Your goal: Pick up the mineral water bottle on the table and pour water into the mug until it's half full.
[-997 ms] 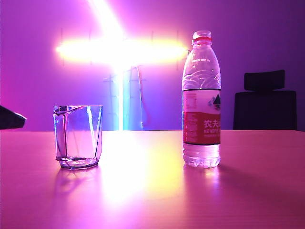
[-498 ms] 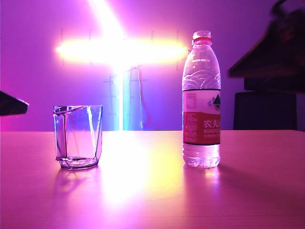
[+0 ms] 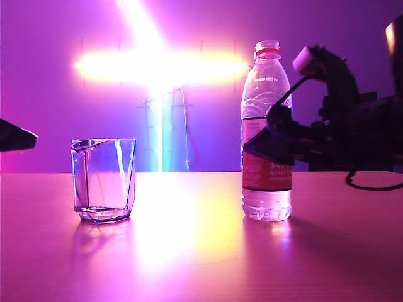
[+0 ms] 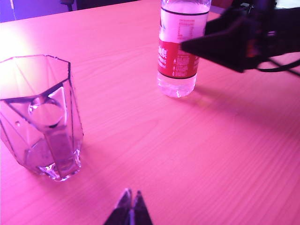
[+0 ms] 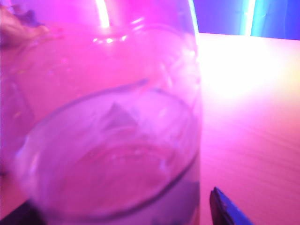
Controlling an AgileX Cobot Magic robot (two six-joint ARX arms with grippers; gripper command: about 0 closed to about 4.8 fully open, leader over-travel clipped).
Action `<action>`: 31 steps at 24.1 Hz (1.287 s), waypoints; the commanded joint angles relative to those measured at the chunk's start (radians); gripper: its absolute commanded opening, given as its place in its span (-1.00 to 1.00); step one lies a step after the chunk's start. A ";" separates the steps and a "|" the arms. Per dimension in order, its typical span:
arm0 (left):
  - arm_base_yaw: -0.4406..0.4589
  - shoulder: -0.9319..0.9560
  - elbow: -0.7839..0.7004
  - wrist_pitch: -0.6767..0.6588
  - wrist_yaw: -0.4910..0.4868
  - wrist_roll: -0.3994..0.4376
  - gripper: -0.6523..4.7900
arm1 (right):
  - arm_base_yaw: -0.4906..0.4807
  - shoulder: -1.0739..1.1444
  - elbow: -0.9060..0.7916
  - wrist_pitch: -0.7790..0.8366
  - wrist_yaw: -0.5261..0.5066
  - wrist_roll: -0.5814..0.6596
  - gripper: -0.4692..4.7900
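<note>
On table [image 3: 201, 251]: one bottle [image 3: 266, 82], one mug [image 3: 103, 180], two end effectors.

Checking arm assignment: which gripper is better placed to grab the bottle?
Right. The right gripper is open at the mineral water bottle label; the left gripper sits shut, nearer the mug.
</note>
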 commanded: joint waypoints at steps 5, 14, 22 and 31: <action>0.001 0.000 0.004 0.013 0.005 -0.003 -0.77 | 0.001 0.055 0.096 -0.005 -0.010 0.005 1.00; 0.002 -0.031 0.004 0.013 0.005 -0.003 -0.77 | 0.001 0.054 0.117 -0.037 -0.010 0.008 0.20; 0.147 -0.063 0.004 0.012 0.005 -0.003 -0.77 | 0.001 0.011 0.122 -0.038 -0.010 -0.006 0.04; 0.306 -0.109 0.004 0.013 0.005 -0.003 -0.77 | 0.043 -0.080 0.330 -0.465 -0.047 -0.302 0.05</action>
